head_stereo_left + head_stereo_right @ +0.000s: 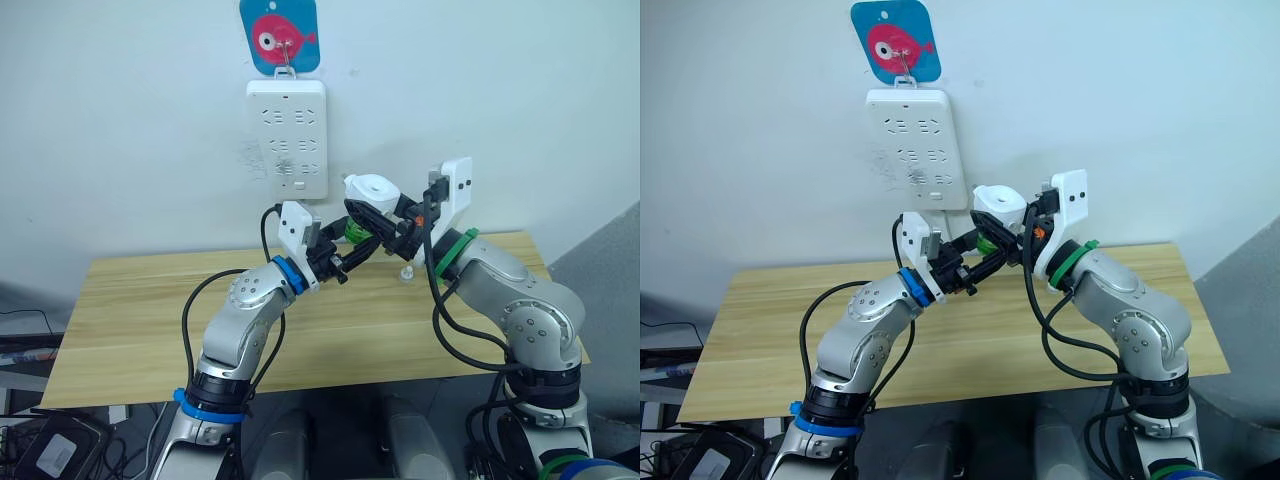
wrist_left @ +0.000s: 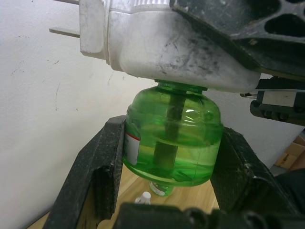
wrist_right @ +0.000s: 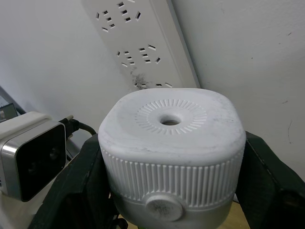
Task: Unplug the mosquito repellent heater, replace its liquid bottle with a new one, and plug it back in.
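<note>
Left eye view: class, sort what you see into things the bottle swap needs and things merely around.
Needed: mosquito repellent heater; its liquid bottle; power strip; left gripper; right gripper; capped bottle.
Merely around: fish hook plaque; table.

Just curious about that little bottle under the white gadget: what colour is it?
Translucent green, with a dark wick inside; the liquid bottle shows best in the left wrist view.

White wall [image 1: 120,120], white power strip [image 1: 287,138] under fish hook [image 1: 279,36], pale wooden table [image 1: 140,320], grey floor [image 1: 610,270]
</note>
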Motion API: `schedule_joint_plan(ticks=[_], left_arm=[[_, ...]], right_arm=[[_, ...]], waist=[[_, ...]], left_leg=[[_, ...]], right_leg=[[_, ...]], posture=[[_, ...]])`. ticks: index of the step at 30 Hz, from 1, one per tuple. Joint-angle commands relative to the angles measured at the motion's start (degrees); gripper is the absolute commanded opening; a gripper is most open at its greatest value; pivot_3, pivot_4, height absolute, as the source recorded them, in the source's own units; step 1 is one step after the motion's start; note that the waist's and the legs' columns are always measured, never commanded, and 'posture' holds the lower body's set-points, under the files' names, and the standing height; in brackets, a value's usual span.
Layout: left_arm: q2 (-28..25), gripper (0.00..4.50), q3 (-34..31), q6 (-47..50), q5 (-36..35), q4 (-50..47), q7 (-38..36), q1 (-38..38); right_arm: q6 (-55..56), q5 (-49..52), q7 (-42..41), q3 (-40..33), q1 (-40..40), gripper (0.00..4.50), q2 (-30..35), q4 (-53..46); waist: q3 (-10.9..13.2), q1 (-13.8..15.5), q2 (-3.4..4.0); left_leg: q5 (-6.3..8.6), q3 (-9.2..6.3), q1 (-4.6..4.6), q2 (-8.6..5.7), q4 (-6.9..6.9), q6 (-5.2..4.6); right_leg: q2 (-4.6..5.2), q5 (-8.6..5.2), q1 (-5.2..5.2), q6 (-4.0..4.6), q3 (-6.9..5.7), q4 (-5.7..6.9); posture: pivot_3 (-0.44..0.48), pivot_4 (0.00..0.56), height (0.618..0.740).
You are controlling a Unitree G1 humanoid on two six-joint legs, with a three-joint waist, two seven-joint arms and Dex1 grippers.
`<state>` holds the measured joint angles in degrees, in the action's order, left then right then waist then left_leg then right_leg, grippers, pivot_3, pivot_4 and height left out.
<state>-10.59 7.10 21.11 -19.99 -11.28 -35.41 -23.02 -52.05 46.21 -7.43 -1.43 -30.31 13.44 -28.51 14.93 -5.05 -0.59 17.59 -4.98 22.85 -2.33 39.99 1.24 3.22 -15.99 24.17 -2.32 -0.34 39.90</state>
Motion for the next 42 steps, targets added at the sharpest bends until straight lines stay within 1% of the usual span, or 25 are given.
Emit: schedule_joint_plan(ticks=[1, 6, 7, 8, 12, 13, 18, 21, 23, 27, 30, 32, 34, 37, 42], left_arm=[[0.33, 2.29, 0.78, -1.04, -0.21, -2.14, -0.03, -0.30], [0.14, 2.29, 0.72, -0.70, -0.18, -2.16, -0.02, -0.26], [-0.13, 3.01, 0.79, -0.45, -0.35, -2.33, -0.36, -0.13], [-0.37, 3.24, 0.83, -0.35, -0.45, -2.54, -0.58, 0.03], [-1.28, 4.44, 0.34, -0.13, -0.78, -3.57, -0.58, 0.93], [-1.90, 4.50, -0.04, 0.32, -1.02, -4.32, -0.56, 1.72], [-7.58, 4.50, -4.20, 1.71, -1.33, -8.92, -0.18, 9.00], [-10.36, 4.50, -7.39, 1.64, -1.44, -10.79, 0.55, 12.46], [-11.87, 4.50, -11.00, 0.74, -1.21, -11.35, 1.92, 12.82], [-15.51, 4.50, -17.22, -0.26, -0.99, -9.37, 3.43, 8.17], [-18.37, 4.50, -19.17, -1.02, -0.94, -4.62, 2.68, 1.77], [-19.93, 4.50, -18.06, -2.19, 0.19, -0.75, 1.30, -2.09], [-20.18, 4.50, -16.24, -4.11, 0.85, 4.55, -1.02, -6.31], [-19.70, 4.50, -14.47, -7.02, 0.88, 12.62, -5.03, -12.28], [-17.99, 4.50, -11.99, -13.04, 2.86, 22.09, -7.90, -17.70]], right_arm=[[1.62, 0.29, -0.83, -0.74, -0.60, 3.08, -0.20, -2.13], [2.02, -0.22, -1.45, -0.40, -0.81, 3.08, 0.12, -1.97], [2.13, -0.39, -1.54, -0.34, -0.84, 3.08, 0.13, -1.88], [2.27, -0.59, -1.70, -0.23, -0.82, 3.08, 0.18, -1.83], [3.35, -2.19, -2.82, 0.65, -0.17, 3.08, 0.60, -1.44], [4.23, -3.54, -3.80, 1.52, 0.58, 3.08, 1.27, -1.41], [12.57, -14.61, -8.42, 6.70, 6.66, 3.07, 6.42, 1.28], [16.69, -18.92, -8.99, 7.14, 8.91, 3.07, 6.99, 3.94], [19.10, -21.34, -9.98, 7.51, 9.98, 3.07, 7.44, 4.61], [20.69, -23.12, -11.28, 7.04, 10.83, 3.07, 7.18, 4.88], [20.02, -22.49, -11.77, 6.13, 10.24, 3.07, 6.55, 4.32], [19.51, -22.34, -12.05, 5.71, 9.28, 3.07, 6.32, 4.30], [18.61, -21.45, -12.39, 5.27, 7.72, 3.07, 5.99, 3.71], [16.74, -19.71, -13.25, 4.75, 5.54, 3.07, 6.29, 1.58], [14.95, -19.49, -13.39, 4.55, 4.88, 3.07, 6.92, -0.37]], waist=[[0.00, 0.00, 0.00], [0.00, 0.00, 0.00], [0.00, 0.00, 0.00], [0.00, 0.00, 0.00], [0.00, -0.01, 0.00], [0.00, -0.01, 0.00], [-0.10, 0.01, 0.01], [-0.10, 0.22, 0.01], [-0.10, 0.35, 0.01], [-0.10, 0.90, 0.00], [-0.10, 1.66, 0.00], [-0.10, 1.84, 0.00], [-0.10, 1.91, 0.00], [-0.10, 2.01, -0.01], [-0.11, 1.72, -0.01]], left_leg=[[0.00, 0.00, 0.00, 0.00, 0.00, 0.00], [0.00, 0.00, 0.00, 0.00, 0.00, 0.00], [0.00, 0.00, 0.00, 0.00, 0.00, 0.00], [0.00, 0.00, 0.00, 0.00, 0.00, 0.00], [0.00, 0.00, 0.00, 0.00, 0.00, 0.00], [0.00, -0.01, 0.00, 0.00, 0.00, 0.00], [0.00, -0.01, -0.04, 0.01, -0.06, 0.00], [0.00, 0.01, -0.04, 0.01, -0.04, 0.00], [-0.03, 0.00, -0.04, 0.01, -0.02, 0.06], [-0.06, -0.07, -0.05, 0.01, -0.02, 0.10], [-0.07, -0.10, -0.05, 0.00, -0.02, 0.13], [-0.07, -0.11, -0.05, 0.00, -0.02, 0.13], [-0.08, -0.11, -0.04, -0.03, -0.02, 0.14], [-0.09, -0.14, -0.02, -0.07, -0.01, 0.16], [-0.09, -0.20, -0.01, -0.04, -0.05, 0.17]], right_leg=[[0.00, 0.00, 0.00, 0.00, 0.00, 0.00], [0.00, 0.00, 0.00, 0.00, 0.00, 0.00], [0.00, 0.00, 0.00, 0.00, 0.00, 0.00], [0.00, 0.00, 0.00, 0.00, 0.00, 0.00], [0.00, 0.00, 0.00, 0.00, 0.00, 0.00], [0.00, 0.00, 0.00, 0.00, 0.00, 0.00], [0.00, 0.00, 0.00, 0.00, 0.01, -0.02], [0.00, 0.00, 0.01, 0.00, 0.06, -0.01], [0.00, 0.00, 0.01, 0.00, 0.06, 0.00], [-0.01, 0.00, -0.01, 0.00, 0.01, 0.02], [-0.02, 0.00, -0.02, 0.00, -0.03, 0.03], [-0.02, 0.00, -0.02, 0.00, -0.06, 0.02], [-0.02, 0.00, -0.02, 0.00, -0.07, 0.00], [-0.02, 0.00, -0.02, 0.01, -0.11, -0.01], [0.00, 0.00, 0.01, 0.01, -0.15, -0.03]], posture=[[-0.148, 0.211, 0.740], [-0.145, 0.212, 0.740], [-0.143, 0.213, 0.740], [-0.143, 0.213, 0.740], [-0.139, 0.214, 0.740], [-0.139, 0.214, 0.740], [-0.117, 0.214, 0.740], [-0.092, 0.218, 0.740], [-0.079, 0.219, 0.740], [-0.057, 0.221, 0.740], [-0.050, 0.219, 0.740], [-0.052, 0.220, 0.740], [-0.058, 0.219, 0.740], [-0.063, 0.217, 0.740], [-0.104, 0.210, 0.740]])
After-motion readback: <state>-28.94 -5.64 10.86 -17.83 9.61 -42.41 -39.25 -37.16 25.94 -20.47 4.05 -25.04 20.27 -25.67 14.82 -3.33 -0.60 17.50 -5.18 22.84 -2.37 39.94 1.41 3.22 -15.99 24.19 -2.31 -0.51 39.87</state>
